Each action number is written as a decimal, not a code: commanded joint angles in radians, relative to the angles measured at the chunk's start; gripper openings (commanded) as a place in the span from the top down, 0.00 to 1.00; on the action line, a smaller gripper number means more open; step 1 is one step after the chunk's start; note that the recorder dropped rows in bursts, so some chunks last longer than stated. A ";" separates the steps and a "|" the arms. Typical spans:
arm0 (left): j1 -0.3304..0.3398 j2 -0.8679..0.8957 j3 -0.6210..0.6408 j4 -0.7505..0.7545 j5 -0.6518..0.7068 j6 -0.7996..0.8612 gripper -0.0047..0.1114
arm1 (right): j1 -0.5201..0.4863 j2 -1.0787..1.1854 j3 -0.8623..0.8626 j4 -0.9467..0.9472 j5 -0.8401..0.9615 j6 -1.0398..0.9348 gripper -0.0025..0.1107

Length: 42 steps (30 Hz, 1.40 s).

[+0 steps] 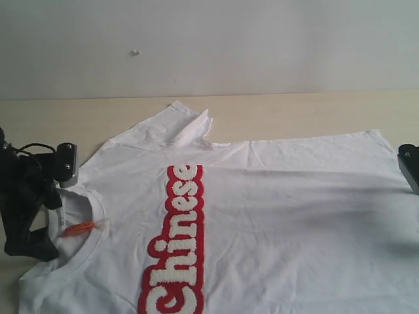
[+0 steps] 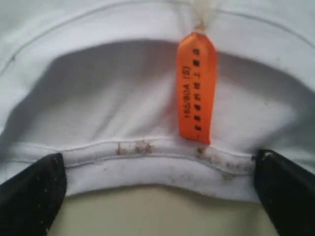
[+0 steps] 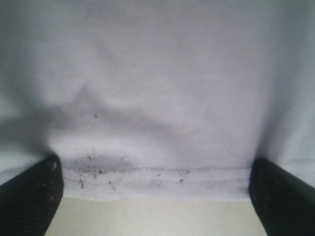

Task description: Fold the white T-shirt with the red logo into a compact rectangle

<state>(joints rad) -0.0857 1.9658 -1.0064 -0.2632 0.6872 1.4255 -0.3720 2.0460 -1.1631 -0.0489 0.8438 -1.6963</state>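
The white T-shirt (image 1: 281, 203) lies flat on the table, collar to the left and hem to the right. The red logo (image 1: 178, 245) runs across its chest. My left gripper (image 1: 54, 204) stands open at the collar (image 2: 157, 169). Its black fingers (image 2: 29, 196) sit wide apart either side of the ribbed band, just below the orange neck tag (image 2: 197, 88). My right gripper (image 1: 410, 167) shows only partly at the exterior view's right edge, open at the stitched hem (image 3: 157, 178). The hem edge lies between its spread fingers (image 3: 29, 196).
The far sleeve (image 1: 193, 124) is rumpled and partly folded over. Beige table (image 1: 294, 114) shows beyond the shirt, up to a pale wall (image 1: 209, 46). The shirt's near part runs out of the exterior view.
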 commanded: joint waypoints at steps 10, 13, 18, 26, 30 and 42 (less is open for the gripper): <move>0.061 -0.042 0.002 -0.087 0.100 0.428 0.08 | -0.001 0.069 0.029 0.024 -0.001 -0.011 0.10; 0.061 -0.096 0.002 -0.090 0.117 0.425 0.08 | -0.001 0.069 0.029 0.043 -0.001 -0.011 0.10; 0.061 -0.197 0.002 -0.099 0.138 0.397 0.08 | -0.001 0.069 0.029 0.043 -0.001 -0.011 0.10; -0.011 -0.246 0.113 -0.172 0.120 0.399 0.08 | -0.001 0.069 0.028 0.049 -0.002 -0.011 0.10; -0.076 -0.244 0.223 -0.144 -0.140 0.399 0.08 | -0.001 0.069 0.028 0.059 0.001 -0.011 0.10; -0.086 -0.117 0.152 -0.133 -0.099 0.350 0.09 | -0.001 0.069 0.028 0.056 0.001 -0.011 0.10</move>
<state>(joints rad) -0.1651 1.8045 -0.8218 -0.3932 0.5587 1.8015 -0.3739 2.0460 -1.1646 -0.0332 0.8438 -1.6981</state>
